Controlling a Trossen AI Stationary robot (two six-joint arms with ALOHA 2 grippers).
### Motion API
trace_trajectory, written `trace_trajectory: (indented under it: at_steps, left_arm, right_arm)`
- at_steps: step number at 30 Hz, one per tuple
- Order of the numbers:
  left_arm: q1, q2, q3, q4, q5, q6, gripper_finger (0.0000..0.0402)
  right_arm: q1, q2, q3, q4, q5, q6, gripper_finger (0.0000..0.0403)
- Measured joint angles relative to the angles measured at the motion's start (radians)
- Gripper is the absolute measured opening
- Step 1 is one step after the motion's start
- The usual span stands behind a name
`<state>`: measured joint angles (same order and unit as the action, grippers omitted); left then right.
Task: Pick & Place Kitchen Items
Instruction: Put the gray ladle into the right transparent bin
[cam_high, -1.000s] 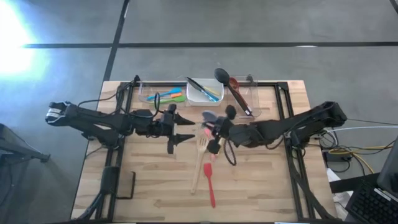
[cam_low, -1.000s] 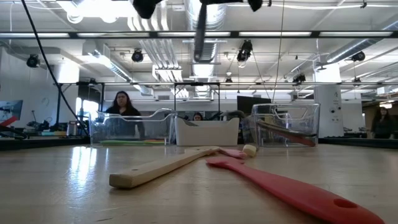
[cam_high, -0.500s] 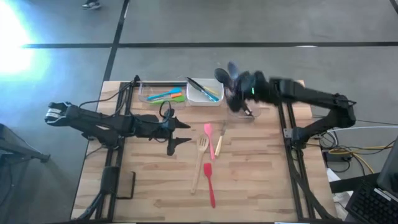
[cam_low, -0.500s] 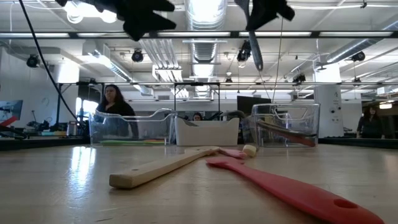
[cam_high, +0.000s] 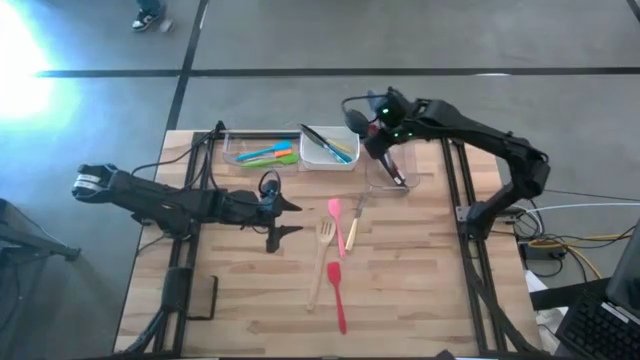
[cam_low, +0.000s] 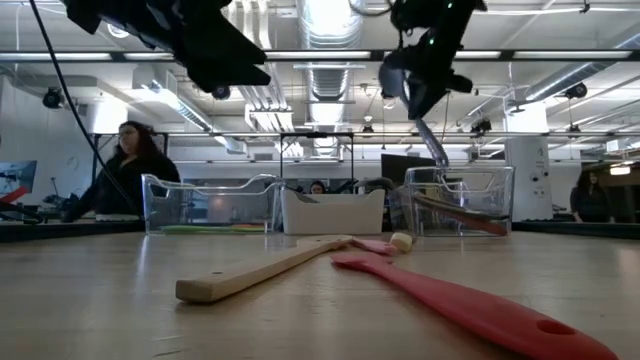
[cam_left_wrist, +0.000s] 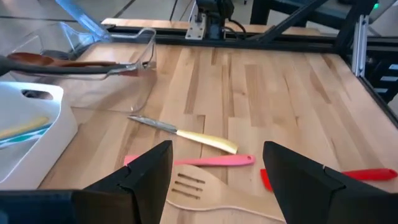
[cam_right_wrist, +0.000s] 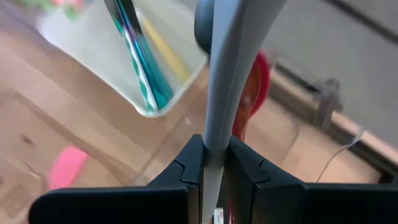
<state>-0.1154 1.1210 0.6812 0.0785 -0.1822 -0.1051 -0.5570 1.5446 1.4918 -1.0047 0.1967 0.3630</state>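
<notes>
My right gripper (cam_high: 385, 128) hangs over the far right clear tub (cam_high: 392, 172) and is shut on a grey utensil (cam_right_wrist: 227, 74), which slants down below it in the low view (cam_low: 432, 140). My left gripper (cam_high: 281, 219) is open and empty above the table, left of the loose utensils; its fingers frame them in the left wrist view (cam_left_wrist: 214, 180). A wooden fork (cam_high: 322, 255), a pink spatula (cam_high: 335, 218), a red spatula (cam_high: 337, 297) and a yellow-handled knife (cam_high: 353, 226) lie flat on the table's middle. My right gripper pinches the grey utensil's slim handle (cam_right_wrist: 216, 134) between its two fingers (cam_right_wrist: 186, 168). The fingers lie along it. The utensil is lifted clear, and its handle end reaches out past the fingertips, slanting down toward the clear tub (cam_low: 460, 200).
The right clear tub holds a black ladle (cam_high: 356, 120) and a red spoon (cam_high: 378, 135). A white tub (cam_high: 328, 148) with teal and yellow utensils and a left clear tub (cam_high: 258, 150) with coloured utensils stand along the far edge. People show in the room behind the table (cam_low: 125, 175).
My right gripper has swung from the table's middle toward the far edge with the grey utensil, now above the right clear tub. My left gripper has drawn back a little toward the table's left edge, still open.
</notes>
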Motion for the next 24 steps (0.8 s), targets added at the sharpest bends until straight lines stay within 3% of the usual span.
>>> trace_trajectory:
  at_steps: [10,24]
  left_arm:
    - [0.000,0.000,-0.050,-0.008,-0.003,0.005,0.0252]
    - [0.000,0.000,-0.050,-0.008,-0.003,0.024,0.0252]
  right_arm:
    - [-0.026,0.167,0.001,-0.070,-0.068,-0.002,0.0027]
    - [-0.085,0.245,-0.003,-0.156,-0.077,0.030,0.0027]
